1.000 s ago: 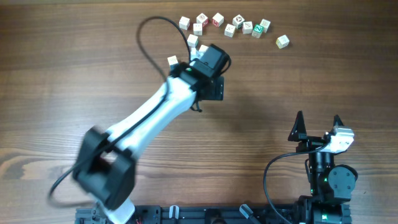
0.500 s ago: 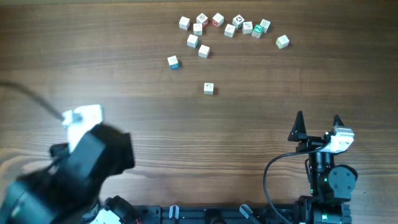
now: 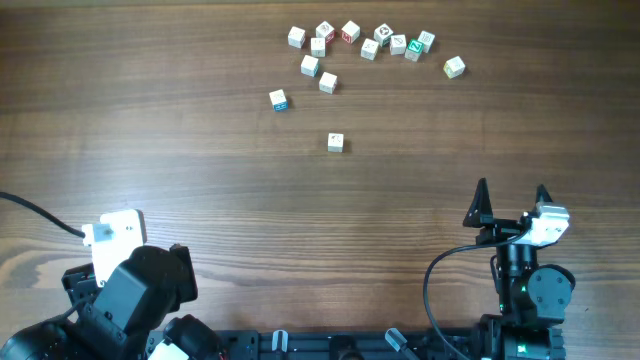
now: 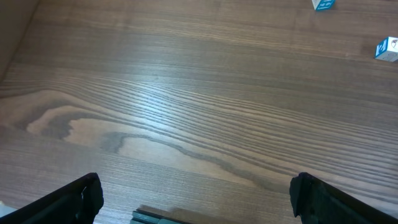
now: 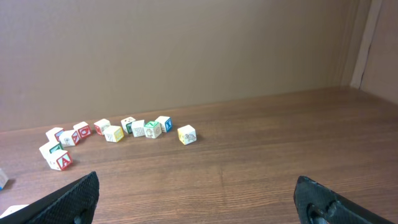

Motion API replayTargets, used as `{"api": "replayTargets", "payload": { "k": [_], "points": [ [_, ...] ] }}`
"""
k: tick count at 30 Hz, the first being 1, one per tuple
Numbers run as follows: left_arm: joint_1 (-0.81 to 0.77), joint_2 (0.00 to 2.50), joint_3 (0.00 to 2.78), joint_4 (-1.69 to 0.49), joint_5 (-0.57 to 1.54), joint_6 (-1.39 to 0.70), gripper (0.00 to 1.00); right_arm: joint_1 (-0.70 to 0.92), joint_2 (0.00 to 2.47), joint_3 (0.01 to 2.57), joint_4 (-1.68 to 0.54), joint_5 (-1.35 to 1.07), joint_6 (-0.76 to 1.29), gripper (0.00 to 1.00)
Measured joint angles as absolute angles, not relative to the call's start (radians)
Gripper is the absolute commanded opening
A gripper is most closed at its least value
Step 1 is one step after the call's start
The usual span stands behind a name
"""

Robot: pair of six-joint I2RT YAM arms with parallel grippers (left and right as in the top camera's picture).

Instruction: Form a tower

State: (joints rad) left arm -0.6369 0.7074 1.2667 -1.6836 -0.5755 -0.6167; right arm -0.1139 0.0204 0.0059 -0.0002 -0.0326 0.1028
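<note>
Back at the near-left corner now, the left gripper point(image 4: 196, 186) has pulled away, jaws spread wide. Loose cubes point(image 3: 370, 42) lie scattered along the far side. A lone cube stands mid-table, well apart from it and from the right gripper point(image 3: 511, 192), also spread, near right.

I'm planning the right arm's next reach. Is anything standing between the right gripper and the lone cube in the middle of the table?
Nothing visible. Only bare table lies between the right gripper, jaws open, and the lone cube; the other cubes sit farther back, beyond it.
</note>
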Motion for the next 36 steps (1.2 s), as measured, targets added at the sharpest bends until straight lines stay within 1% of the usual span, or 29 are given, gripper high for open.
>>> {"api": "replayTargets", "payload": {
  "k": [26,36],
  "points": [
    [-0.637,0.707,1.267,-1.684,-0.575,-0.617,1.0,-0.114,0.02,0.006,0.0,-0.033,0.102,1.0],
    [-0.637,0.707,1.267,-1.684,-0.575,-0.617,1.0,-0.114,0.02,0.006,0.0,-0.032,0.073,1.0]
  ]
}}
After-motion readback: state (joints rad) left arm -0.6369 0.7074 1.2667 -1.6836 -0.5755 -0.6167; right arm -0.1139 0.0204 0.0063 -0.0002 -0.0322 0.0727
